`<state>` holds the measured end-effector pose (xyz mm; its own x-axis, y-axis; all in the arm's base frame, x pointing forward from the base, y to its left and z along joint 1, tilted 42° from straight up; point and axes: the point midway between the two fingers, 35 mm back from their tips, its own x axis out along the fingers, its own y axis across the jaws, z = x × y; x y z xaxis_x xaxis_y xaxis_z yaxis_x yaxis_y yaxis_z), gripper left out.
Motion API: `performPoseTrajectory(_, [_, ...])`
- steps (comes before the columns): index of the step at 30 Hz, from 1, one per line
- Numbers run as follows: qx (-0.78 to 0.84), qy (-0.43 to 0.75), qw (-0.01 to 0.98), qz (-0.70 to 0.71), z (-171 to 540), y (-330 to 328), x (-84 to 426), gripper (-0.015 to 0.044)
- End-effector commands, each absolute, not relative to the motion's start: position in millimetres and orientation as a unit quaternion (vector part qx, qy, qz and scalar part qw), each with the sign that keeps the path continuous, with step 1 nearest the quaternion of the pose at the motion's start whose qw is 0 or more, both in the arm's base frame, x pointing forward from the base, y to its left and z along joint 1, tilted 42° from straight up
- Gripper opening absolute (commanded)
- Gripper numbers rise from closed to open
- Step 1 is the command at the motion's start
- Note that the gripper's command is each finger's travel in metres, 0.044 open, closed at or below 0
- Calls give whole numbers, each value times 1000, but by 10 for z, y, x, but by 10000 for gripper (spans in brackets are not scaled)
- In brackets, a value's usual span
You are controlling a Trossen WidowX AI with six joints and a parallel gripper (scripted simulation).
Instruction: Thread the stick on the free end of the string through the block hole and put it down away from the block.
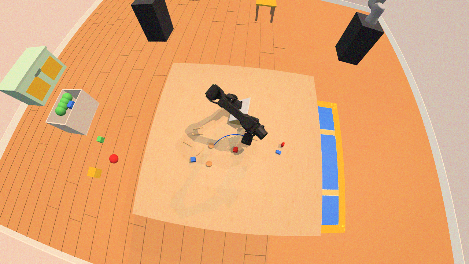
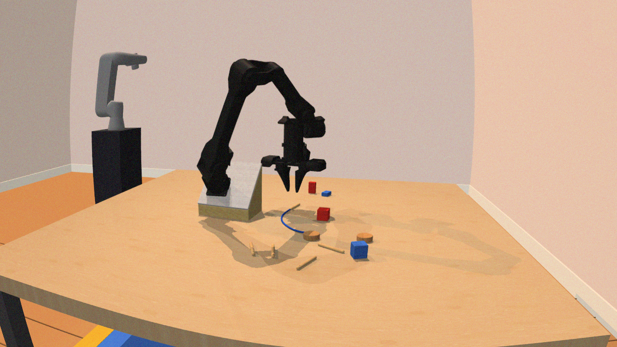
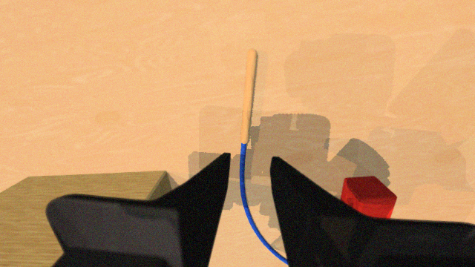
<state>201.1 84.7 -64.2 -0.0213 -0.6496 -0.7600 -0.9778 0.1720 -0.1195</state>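
Observation:
The stick [image 2: 295, 206] [image 3: 249, 96] lies on the table, with the blue string [image 1: 226, 135] [image 2: 281, 218] [image 3: 242, 178] curving from its near end to a round wooden button [image 1: 211, 145] [image 2: 311, 235]. My gripper [image 2: 292, 190] [image 3: 250, 161] is partly open and empty, pointing down above the table. In the wrist view its fingertips lie either side of the string, just short of the stick. A red cube [image 1: 235, 149] [image 2: 323, 214] [image 3: 371, 194] stands right of the string in the wrist view. I cannot make out the hole in any block. The arm hides much of the stick in the top view.
A second button [image 1: 209, 163] [image 2: 364, 237] and a blue cube [image 1: 193, 159] [image 2: 358, 250] stand near several loose sticks. A small red block [image 1: 282, 144] [image 2: 312, 187] and a flat blue block [image 1: 278, 151] [image 2: 326, 193] lie farther off. The arm's wedge base [image 2: 254, 202] [image 3: 111, 185] is close.

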Motion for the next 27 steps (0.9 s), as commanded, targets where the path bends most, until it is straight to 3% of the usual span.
performPoseTrajectory(1, [-602, 679, 352, 229, -690, 783, 1991, 122])
performPoseTrajectory(27, [-603, 679, 351, 228, -1006, 494, 1972, 122])
